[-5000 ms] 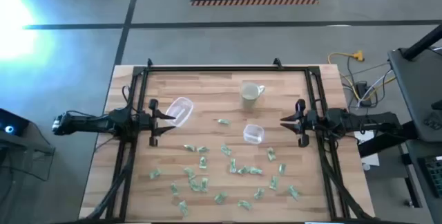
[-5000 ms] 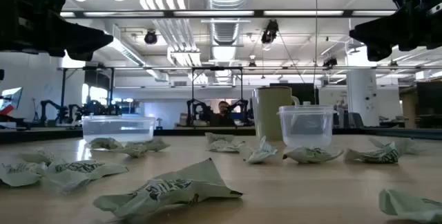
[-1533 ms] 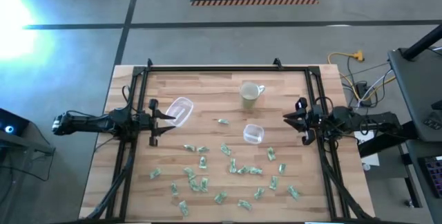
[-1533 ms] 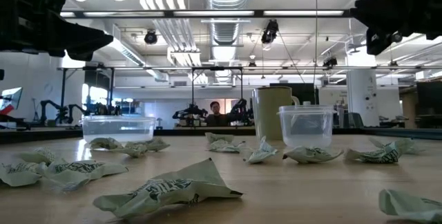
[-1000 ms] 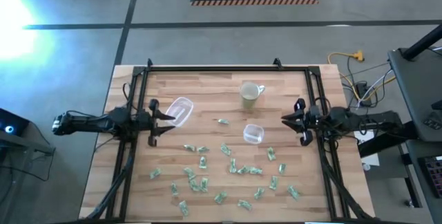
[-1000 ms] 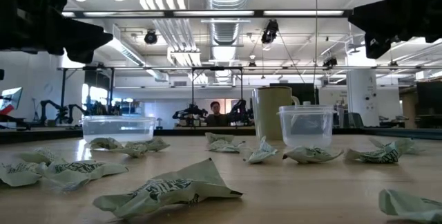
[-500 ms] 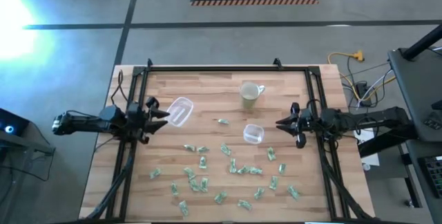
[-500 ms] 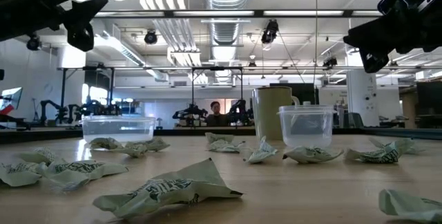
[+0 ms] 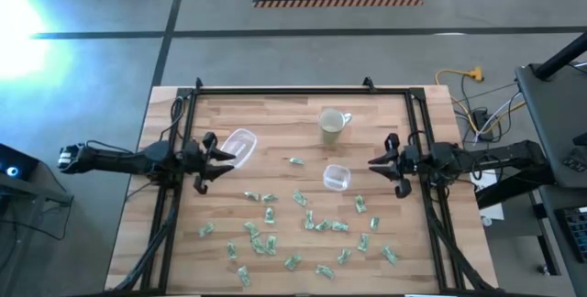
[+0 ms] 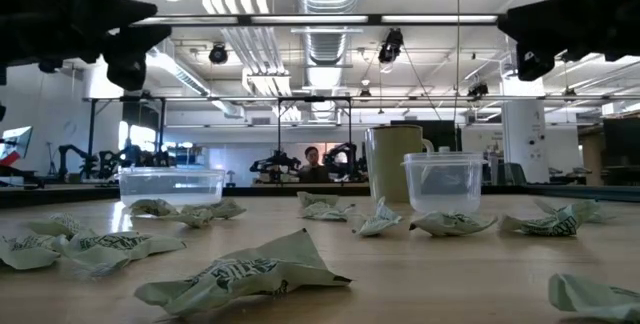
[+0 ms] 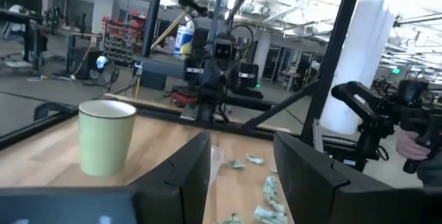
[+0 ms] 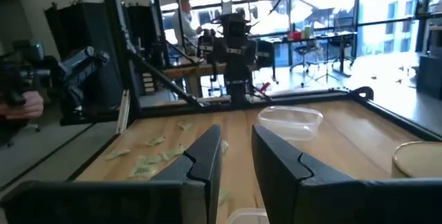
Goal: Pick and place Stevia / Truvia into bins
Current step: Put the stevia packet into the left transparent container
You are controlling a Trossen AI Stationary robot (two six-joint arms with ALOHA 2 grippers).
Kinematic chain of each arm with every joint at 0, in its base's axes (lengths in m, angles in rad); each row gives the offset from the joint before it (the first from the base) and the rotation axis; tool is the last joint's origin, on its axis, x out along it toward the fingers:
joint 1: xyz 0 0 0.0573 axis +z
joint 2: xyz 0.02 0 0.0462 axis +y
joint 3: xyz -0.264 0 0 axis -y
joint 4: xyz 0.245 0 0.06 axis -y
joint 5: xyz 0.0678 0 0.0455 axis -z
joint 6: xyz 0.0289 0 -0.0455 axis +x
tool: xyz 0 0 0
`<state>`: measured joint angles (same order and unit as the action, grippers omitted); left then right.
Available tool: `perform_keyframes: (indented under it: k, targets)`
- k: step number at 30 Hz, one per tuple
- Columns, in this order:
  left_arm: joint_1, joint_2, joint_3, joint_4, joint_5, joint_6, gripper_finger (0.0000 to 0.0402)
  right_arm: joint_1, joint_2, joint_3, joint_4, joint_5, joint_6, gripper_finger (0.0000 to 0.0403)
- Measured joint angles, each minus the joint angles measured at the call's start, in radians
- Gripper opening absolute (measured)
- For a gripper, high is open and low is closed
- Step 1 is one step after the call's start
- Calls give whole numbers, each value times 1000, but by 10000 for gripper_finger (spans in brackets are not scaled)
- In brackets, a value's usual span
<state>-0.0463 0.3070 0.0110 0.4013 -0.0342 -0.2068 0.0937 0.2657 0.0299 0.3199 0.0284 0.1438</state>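
Left gripper (image 9: 223, 158) and right gripper (image 9: 374, 165) (both open, empty) hover at opposite table (image 9: 275, 114) edges, above sweetener packets (image 9: 303, 219).

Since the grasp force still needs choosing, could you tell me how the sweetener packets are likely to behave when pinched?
The packets lie crumpled with raised edges, so probably thin, floppy and very light. Flat on bare wood, they may slide when nudged.

Green-and-white packets (image 9: 307, 226) scattered flat, two clear bins (image 9: 238, 146) empty
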Motion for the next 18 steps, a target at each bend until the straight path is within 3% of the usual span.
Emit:
perform_keyframes:
  k: [5, 9, 18]
  targets:
    - [0, 59, 7, 173, -31, 94, 143, 0, 7, 0, 37, -13, -100, 73]
    - [0, 105, 16, 347, -54, 214, 143, 0, 6, 5, 179, -12, -263, 73]
    - [0, 181, 26, 384, -54, 403, 143, 0, 21, 103, 170, -10, -492, 73]
